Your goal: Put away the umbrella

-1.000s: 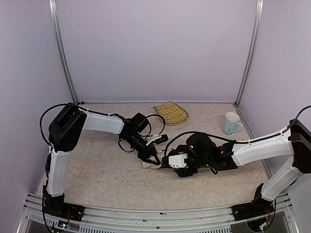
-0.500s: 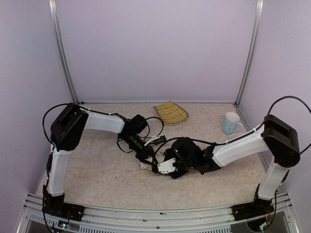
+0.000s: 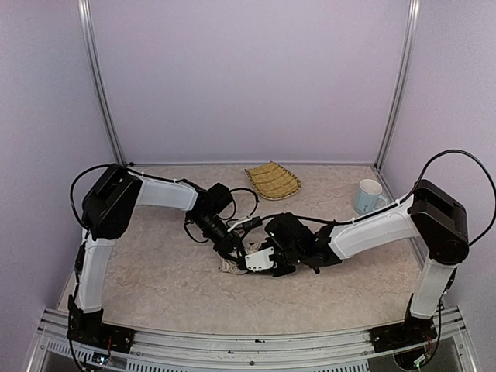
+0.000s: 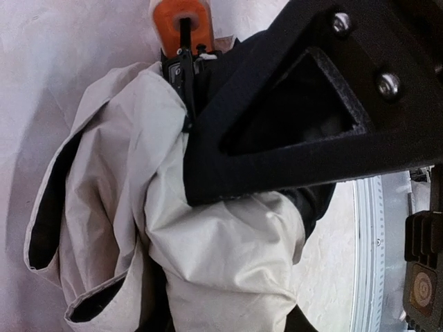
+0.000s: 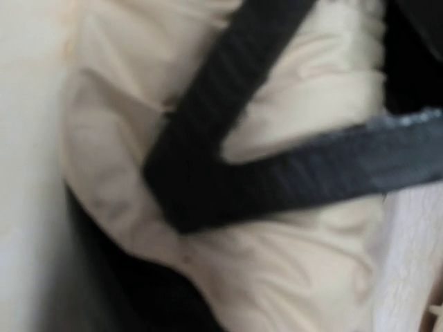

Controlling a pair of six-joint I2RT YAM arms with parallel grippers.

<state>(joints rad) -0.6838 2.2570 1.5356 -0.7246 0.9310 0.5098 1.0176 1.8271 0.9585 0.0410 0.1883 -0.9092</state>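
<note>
**Both grippers meet on the bundled umbrella at mid-table**

The cream-beige fabric umbrella point(image 3: 229, 268) lies as a crumpled bundle on the mottled beige table point(image 3: 155, 279), roughly at its centre and a little towards the near edge. Both arms reach inward and come together over it.

The left gripper point(image 3: 235, 251) comes down onto the umbrella from the far left. In the left wrist view the umbrella's cloth point(image 4: 208, 249) fills most of the picture, folded over itself, with dark lining showing at the open edges of the folds. One black finger point(image 4: 277, 138) lies pressed into the cloth, which bulges out below and beside it, so the jaws are clamped on the bundle. A small orange plastic piece point(image 4: 183, 15) with a black slot sits at the top of the bundle, against the table.

The right gripper point(image 3: 251, 262) reaches in from the right and touches the umbrella just beside the left one. The right wrist view is blurred and very close. It shows pale fabric point(image 5: 291, 263) with a black finger point(image 5: 208, 152) lying across it. I cannot tell whether these jaws are spread or pinching.

A woven straw-yellow basket tray point(image 3: 273, 180) rests near the back wall, well apart from the umbrella. A pale mug point(image 3: 369, 197) stands at the far right.
</note>
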